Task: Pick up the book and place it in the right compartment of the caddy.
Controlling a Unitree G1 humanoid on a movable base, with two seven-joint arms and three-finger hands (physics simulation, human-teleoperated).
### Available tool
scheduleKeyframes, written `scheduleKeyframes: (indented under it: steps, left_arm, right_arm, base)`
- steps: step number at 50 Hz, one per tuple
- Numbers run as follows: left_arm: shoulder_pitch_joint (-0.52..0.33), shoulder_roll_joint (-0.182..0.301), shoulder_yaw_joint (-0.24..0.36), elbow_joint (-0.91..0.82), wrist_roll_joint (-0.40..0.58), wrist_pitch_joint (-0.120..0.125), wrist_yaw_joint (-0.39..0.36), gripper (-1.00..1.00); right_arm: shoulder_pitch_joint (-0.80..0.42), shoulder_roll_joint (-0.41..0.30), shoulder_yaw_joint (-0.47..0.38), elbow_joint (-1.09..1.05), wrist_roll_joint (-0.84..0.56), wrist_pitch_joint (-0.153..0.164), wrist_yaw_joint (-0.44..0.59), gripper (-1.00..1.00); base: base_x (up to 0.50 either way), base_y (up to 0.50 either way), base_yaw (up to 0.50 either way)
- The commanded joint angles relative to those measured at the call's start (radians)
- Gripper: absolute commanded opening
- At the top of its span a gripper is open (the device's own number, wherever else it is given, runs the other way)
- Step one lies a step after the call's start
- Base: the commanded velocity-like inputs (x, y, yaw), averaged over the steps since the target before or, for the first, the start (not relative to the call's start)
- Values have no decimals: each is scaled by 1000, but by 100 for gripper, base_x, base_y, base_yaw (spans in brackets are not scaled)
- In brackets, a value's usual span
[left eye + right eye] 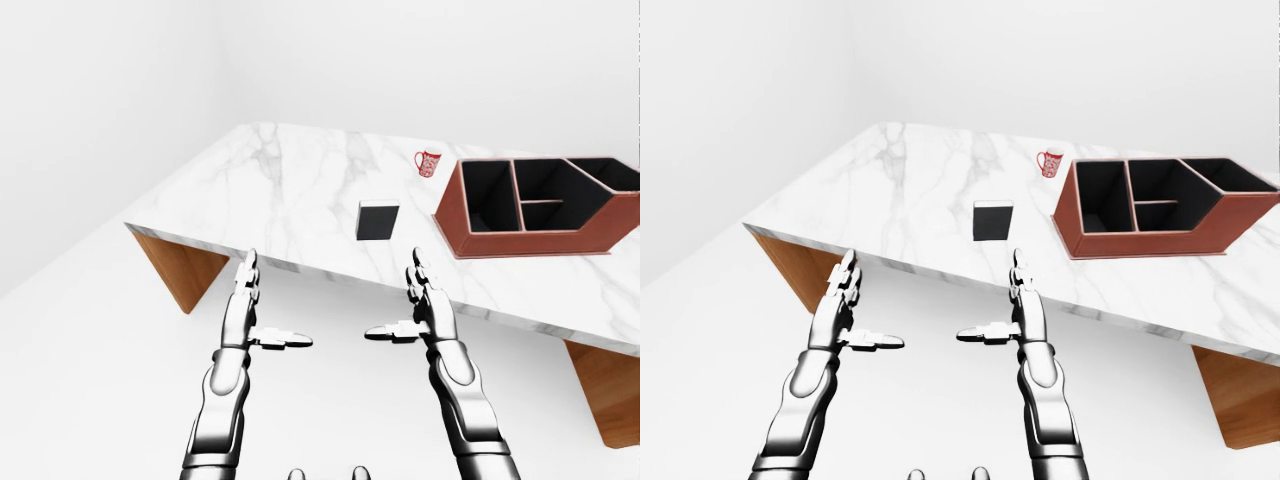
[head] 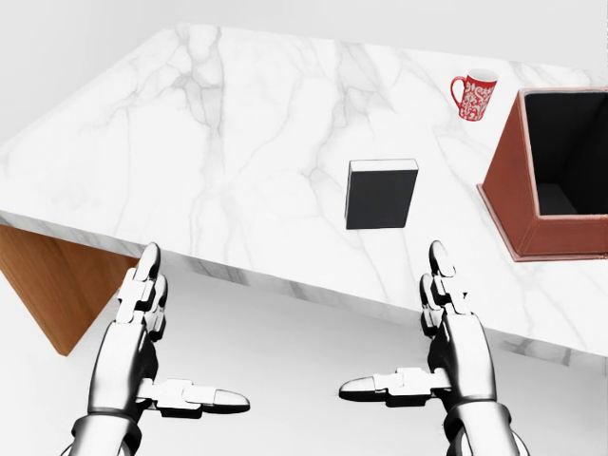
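Note:
A black book stands upright on the white marble table, near its lower edge in the head view. The brown caddy with dark compartments stands to the book's right; the head view shows only its left end. Both hands hang below the table edge, off the table, with fingers spread and thumbs pointing inward. My left hand is open and empty, far left of the book. My right hand is open and empty, just below and right of the book.
A red patterned mug stands above the book, left of the caddy's far corner. Wooden table supports show at the left and lower right. White floor lies under the hands, white walls behind.

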Motion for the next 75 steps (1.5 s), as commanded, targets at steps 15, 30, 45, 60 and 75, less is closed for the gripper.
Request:
scheduleKeyframes:
  steps: [15, 30, 45, 60, 75]
  left_arm:
    - [-3, 0, -1, 11, 5, -5, 0, 100]
    - [-1, 0, -2, 4, 7, 2, -1, 100]
    - [0, 0, -2, -11, 8, 16, -2, 100]
    - [0, -1, -2, -11, 9, 15, -2, 100]
    - [0, -1, -2, -11, 9, 15, -2, 100]
  right_arm:
    - [0, -1, -1, 5, 1, -4, 3, 100]
    - [0, -1, 0, 2, 1, 0, 4, 100]
    - [1, -1, 0, -1, 1, 3, 5, 100]
    - [1, -1, 0, -2, -1, 4, 4, 100]
    - [1, -1, 0, 4, 0, -2, 6, 100]
  base:
    - [10, -30, 0]
    - [10, -30, 0]
    - [10, -29, 0]
    - [10, -30, 0]
    - [10, -30, 0]
